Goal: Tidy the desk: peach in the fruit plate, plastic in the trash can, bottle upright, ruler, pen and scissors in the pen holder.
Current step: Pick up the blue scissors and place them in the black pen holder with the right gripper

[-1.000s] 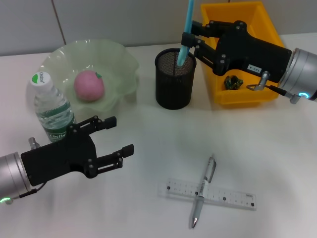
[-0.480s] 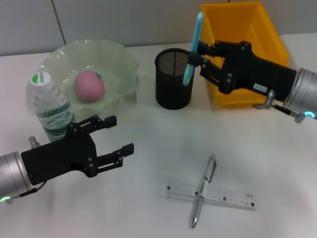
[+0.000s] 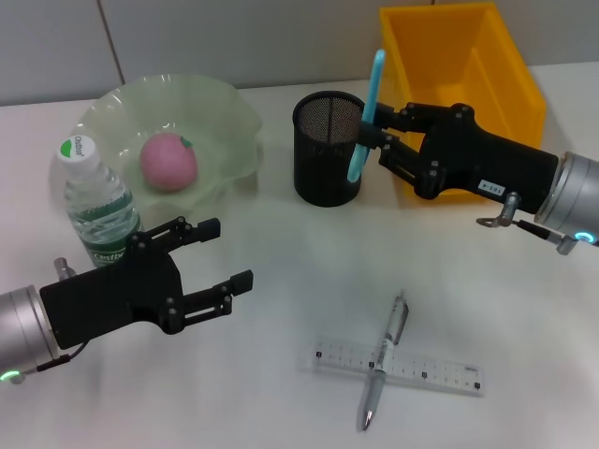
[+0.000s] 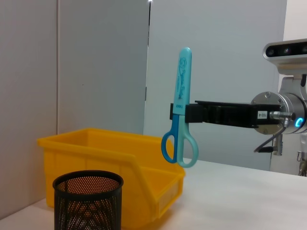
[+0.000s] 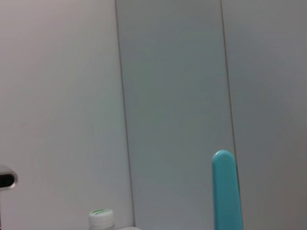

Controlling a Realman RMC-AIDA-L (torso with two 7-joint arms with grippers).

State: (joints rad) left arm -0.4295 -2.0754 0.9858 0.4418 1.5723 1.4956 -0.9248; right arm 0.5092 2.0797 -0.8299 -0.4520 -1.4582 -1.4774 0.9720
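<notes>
Jaws: right gripper clamped on upright scissors beside pen holder; left gripper parted, idle near bottle.

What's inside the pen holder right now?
Nothing visible through the pen holder mesh; its bottom is hidden. The right gripper holds the scissors above, outside it.
</notes>
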